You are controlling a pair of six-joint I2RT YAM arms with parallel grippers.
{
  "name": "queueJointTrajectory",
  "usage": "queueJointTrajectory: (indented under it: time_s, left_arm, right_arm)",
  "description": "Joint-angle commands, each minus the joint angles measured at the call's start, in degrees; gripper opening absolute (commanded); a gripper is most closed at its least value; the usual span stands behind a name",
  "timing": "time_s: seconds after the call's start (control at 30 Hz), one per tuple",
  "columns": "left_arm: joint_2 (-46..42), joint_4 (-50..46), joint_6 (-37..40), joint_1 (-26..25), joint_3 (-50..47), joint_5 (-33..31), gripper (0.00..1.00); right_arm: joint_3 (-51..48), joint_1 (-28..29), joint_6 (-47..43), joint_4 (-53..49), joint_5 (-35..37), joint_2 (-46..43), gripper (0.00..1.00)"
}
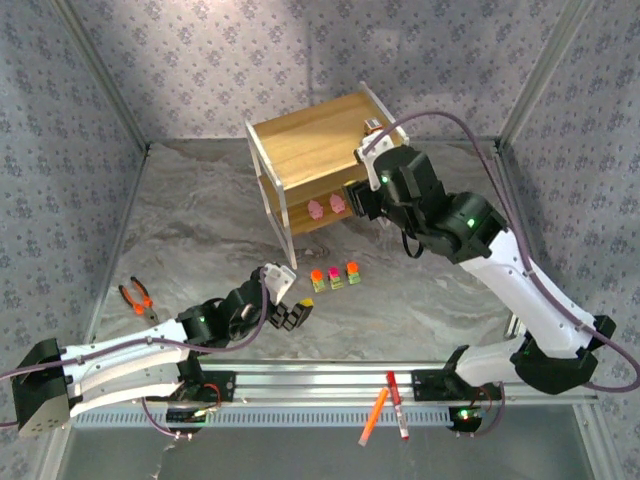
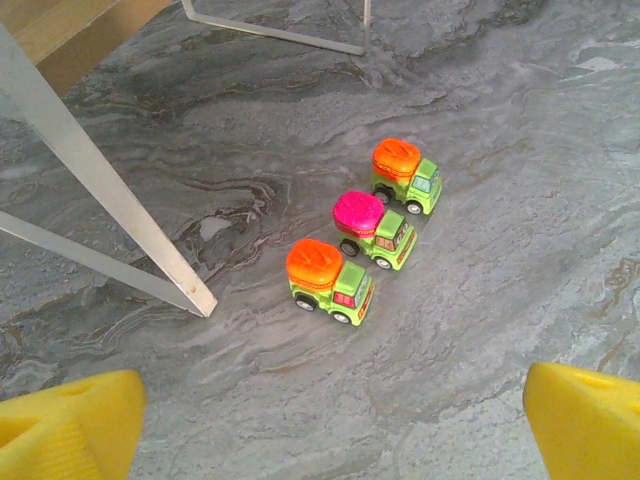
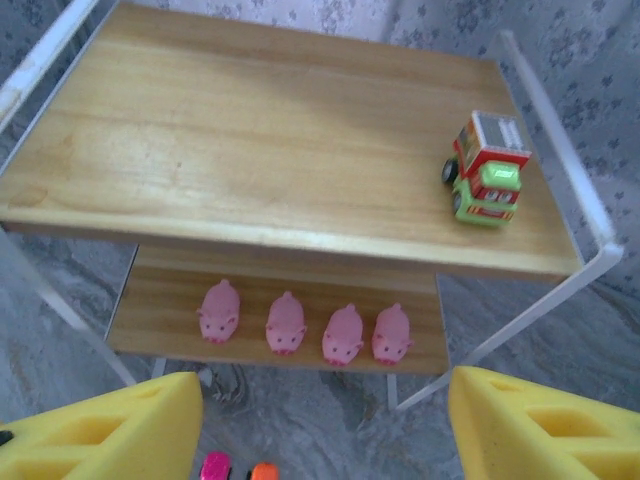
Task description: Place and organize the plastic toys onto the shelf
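The shelf [image 1: 310,145] stands at the back middle of the table. Several pink pigs [image 3: 286,322] line the front of its lower board [image 3: 160,310]. One grey-topped truck [image 3: 487,170] sits at the right end of the top board [image 3: 250,150]. Three trucks stand in a row on the table: orange-topped [image 2: 328,280], pink-topped [image 2: 373,228] and orange-topped [image 2: 405,175]. My left gripper [image 2: 330,430] is open and empty, just short of that row [image 1: 334,274]. My right gripper [image 3: 325,430] hangs open and empty in front of the shelf, above the lower board's level.
Orange-handled pliers [image 1: 138,298] lie at the left. An orange marker [image 1: 374,415] and a red marker [image 1: 397,405] rest on the near rail. The shelf's white front leg [image 2: 110,200] is close behind my left gripper [image 1: 288,298].
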Motion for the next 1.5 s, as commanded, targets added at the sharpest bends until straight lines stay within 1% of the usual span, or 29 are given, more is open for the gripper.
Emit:
queueJointTrajectory:
  time_s: [0.0, 0.33, 0.67, 0.77, 0.93, 1.0, 1.4, 1.47]
  left_arm:
    - [-0.7, 0.2, -0.2, 0.2, -0.3, -1.3, 0.97]
    - [-0.2, 0.2, -0.1, 0.3, 0.0, -1.3, 0.97]
    - [0.0, 0.1, -0.2, 0.4, 0.0, -1.7, 0.97]
    - [0.2, 0.0, -0.2, 0.4, 0.2, -1.8, 0.97]
    - [0.3, -0.1, -0.3, 0.6, 0.3, -2.0, 0.97]
    - [0.3, -0.1, -0.4, 0.6, 0.2, -2.0, 0.97]
    - [0.4, -0.1, -0.5, 0.8, 0.2, -1.2, 0.97]
    - [0.7, -0.1, -0.5, 0.8, 0.4, -0.9, 0.99]
  right_arm:
    - [-4.0, 1.3, 3.5, 2.0, 2.2, -3.0, 0.68]
    - [-16.2, 4.7, 9.3, 5.0, 2.5, -6.3, 0.68]
    - [-25.2, 5.9, 14.4, 8.5, 0.5, -7.2, 0.68]
    - [-27.3, 6.0, 15.6, 9.4, 0.3, -7.3, 0.68]
    - [-30.3, 5.9, 17.4, 10.9, -0.6, -7.5, 0.65]
    - [-33.3, 5.8, 18.2, 11.8, -1.2, -7.5, 0.64]
    - [-42.2, 3.7, 22.3, 17.8, -4.3, -7.0, 0.63]
    - [-43.2, 3.2, 22.8, 18.5, -4.8, -6.8, 0.63]
